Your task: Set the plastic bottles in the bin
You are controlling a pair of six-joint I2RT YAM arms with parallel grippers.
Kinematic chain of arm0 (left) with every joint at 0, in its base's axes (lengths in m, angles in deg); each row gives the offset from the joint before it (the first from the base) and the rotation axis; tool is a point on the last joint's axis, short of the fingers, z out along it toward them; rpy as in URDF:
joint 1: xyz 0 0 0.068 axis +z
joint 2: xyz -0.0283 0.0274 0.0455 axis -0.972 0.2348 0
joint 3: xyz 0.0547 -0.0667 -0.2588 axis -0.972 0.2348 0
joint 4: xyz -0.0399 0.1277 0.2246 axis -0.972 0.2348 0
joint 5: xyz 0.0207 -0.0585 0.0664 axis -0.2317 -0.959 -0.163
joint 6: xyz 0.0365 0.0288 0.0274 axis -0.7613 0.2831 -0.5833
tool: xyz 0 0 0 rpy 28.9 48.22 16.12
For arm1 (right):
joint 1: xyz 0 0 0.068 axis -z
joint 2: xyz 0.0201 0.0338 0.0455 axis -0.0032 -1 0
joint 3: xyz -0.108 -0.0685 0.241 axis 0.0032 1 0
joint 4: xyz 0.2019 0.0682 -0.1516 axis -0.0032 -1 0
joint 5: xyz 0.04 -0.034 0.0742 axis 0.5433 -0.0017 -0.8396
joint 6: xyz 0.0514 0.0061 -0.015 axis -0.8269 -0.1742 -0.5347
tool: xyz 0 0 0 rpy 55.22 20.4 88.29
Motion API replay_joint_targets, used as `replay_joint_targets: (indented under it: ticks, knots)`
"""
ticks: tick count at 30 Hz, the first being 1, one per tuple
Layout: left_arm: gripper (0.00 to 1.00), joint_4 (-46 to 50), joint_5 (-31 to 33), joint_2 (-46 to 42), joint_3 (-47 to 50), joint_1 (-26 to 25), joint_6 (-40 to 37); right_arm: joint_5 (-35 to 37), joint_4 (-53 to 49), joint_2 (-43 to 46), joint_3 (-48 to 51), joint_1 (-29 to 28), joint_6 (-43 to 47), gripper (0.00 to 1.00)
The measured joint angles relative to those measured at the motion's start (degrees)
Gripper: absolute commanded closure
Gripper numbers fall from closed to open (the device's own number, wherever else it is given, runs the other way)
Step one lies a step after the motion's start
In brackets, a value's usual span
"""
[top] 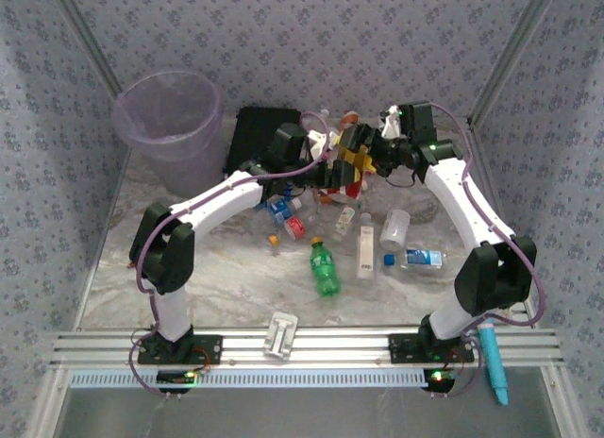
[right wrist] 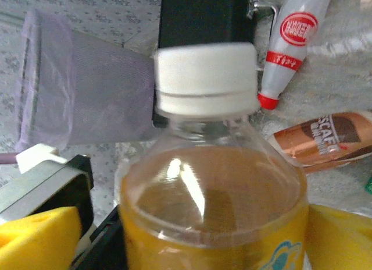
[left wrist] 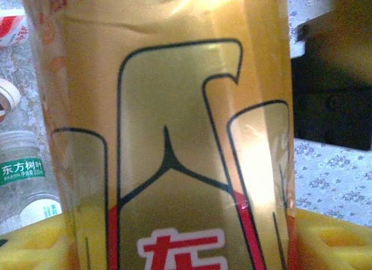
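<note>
The yellow bottle (right wrist: 215,194) with the white cap is up in the air, well to the right of the bin (top: 175,160), past the black case (top: 264,141). It is not in the bin yet. Your left gripper (left wrist: 180,247) has its yellow pads (left wrist: 35,247) on both sides of the bottle and looks to be pinching it. Your right gripper (right wrist: 192,238) has the same bottle between its own pads. Those pads are wide apart, so this gripper does not grip.

The bin looks empty from above, so I think no bottle is done. A lot is left. To the right of the bin, on the table (top: 217,268), lie the green bottle (top: 326,268), some clear bottles (top: 366,249) and small bottles (top: 283,214) with blue and red labels. A red and white bottle (right wrist: 288,43) and a brown bottle (right wrist: 325,142) lie just past the case from the bin. My guess is that you are at the very start, with one bottle lifted.
</note>
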Motion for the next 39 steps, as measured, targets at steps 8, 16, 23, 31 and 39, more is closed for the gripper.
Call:
replay_joint_targets:
  ticks: [8, 16, 23, 31, 39]
  knots:
    - [0.53, 17.66, 3.06, -0.33, -10.62, 4.55, -9.84, 6.62, -6.95, 5.07, -0.94, 8.90, 4.24, 0.00]
    - [0.78, 31.54, 7.76, -2.25, -33.00, 15.80, -18.45, 13.20, -12.31, 10.40, 5.05, 10.40, 9.11, 0.00]
    - [0.88, 36.22, 14.56, -3.45, -41.00, 26.58, -21.14, 15.76, -15.10, 10.54, 10.51, 11.17, 12.72, 0.01]
    - [0.99, 43.45, 25.51, 1.01, -52.83, 37.33, -23.15, 16.28, -15.58, 12.24, 12.87, 11.45, 14.91, 0.03]
    - [0.99, 51.23, 30.56, 11.87, -59.36, 43.10, -25.38, 17.51, -16.09, 13.31, 15.06, 12.00, 15.93, 0.03]
